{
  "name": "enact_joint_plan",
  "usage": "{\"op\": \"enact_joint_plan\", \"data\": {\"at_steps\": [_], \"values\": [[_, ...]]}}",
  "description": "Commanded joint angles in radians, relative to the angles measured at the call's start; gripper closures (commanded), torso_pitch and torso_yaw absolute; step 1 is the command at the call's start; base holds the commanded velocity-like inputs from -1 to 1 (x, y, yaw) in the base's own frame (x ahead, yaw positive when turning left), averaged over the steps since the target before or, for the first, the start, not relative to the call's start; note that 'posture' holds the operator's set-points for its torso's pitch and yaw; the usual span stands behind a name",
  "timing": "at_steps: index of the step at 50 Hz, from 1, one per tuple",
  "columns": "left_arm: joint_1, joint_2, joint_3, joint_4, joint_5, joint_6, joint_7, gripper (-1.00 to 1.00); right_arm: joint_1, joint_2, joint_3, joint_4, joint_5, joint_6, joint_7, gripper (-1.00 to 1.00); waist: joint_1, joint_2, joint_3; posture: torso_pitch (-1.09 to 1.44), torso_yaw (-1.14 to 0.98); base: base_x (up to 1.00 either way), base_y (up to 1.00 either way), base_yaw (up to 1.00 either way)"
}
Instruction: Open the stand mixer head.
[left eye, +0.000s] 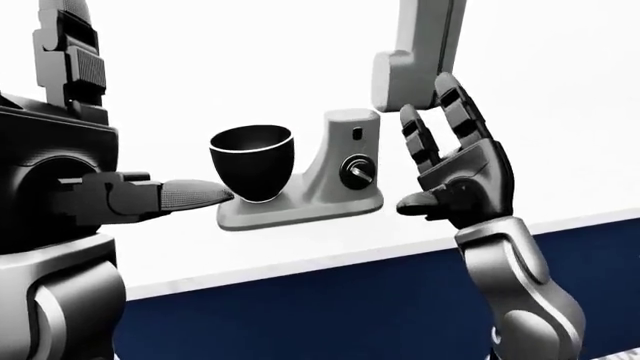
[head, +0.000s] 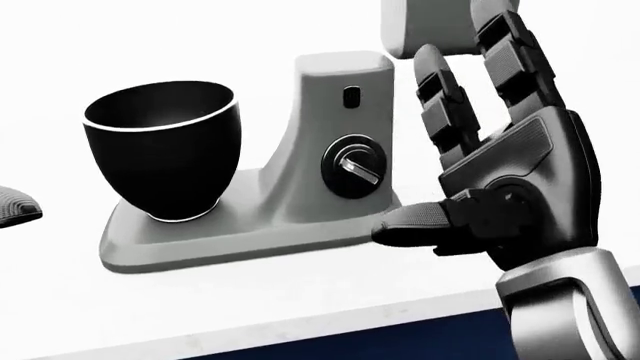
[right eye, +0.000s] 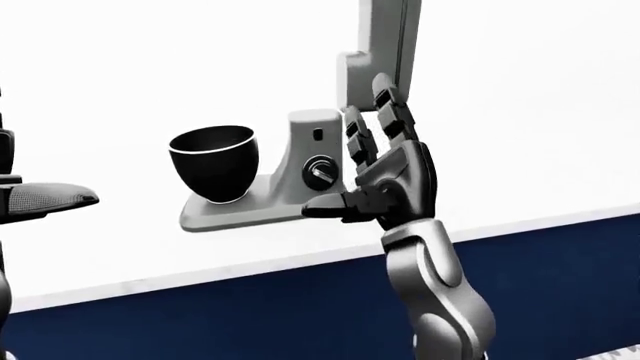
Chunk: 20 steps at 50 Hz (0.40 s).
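The grey stand mixer (head: 330, 112) stands on the white counter with its black bowl (head: 165, 150) on the base plate (head: 200, 232). Its head (left eye: 420, 52) is tipped up almost vertical above the column, and the whisk is out of view. The black knob (head: 353, 165) on the column shows fully. My right hand (head: 425, 146) is open just right of the column, fingers (head: 445, 112) pointing up under the raised head, thumb pointing left, holding nothing. My left hand (left eye: 140, 105) is open at the left, its thumb tip near the bowl in the left-eye view.
The white counter ends in an edge (head: 300, 326) low in the views, with a dark blue cabinet face (left eye: 330, 307) below it. A white wall fills the background. My left thumb tip (head: 15, 206) shows at the head view's left edge.
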Motion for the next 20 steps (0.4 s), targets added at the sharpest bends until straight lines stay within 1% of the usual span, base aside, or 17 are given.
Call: {"op": "enact_joint_plan", "data": {"at_steps": [1, 20], "values": [[-0.023, 0.011, 0.009, -0.003, -0.001, -0.011, 0.003, -1.00, -0.026, -0.008, -0.009, -0.018, 0.014, -0.021, -0.005, -1.00, 0.000, 0.001, 0.001, -0.43, 0.00, 0.00, 0.00, 0.00], [-0.021, 0.012, 0.006, -0.014, 0.000, -0.008, 0.004, -1.00, -0.032, -0.026, -0.015, -0.001, 0.032, -0.034, -0.011, -1.00, -0.004, -0.002, 0.001, -0.43, 0.00, 0.00, 0.00, 0.00]]}}
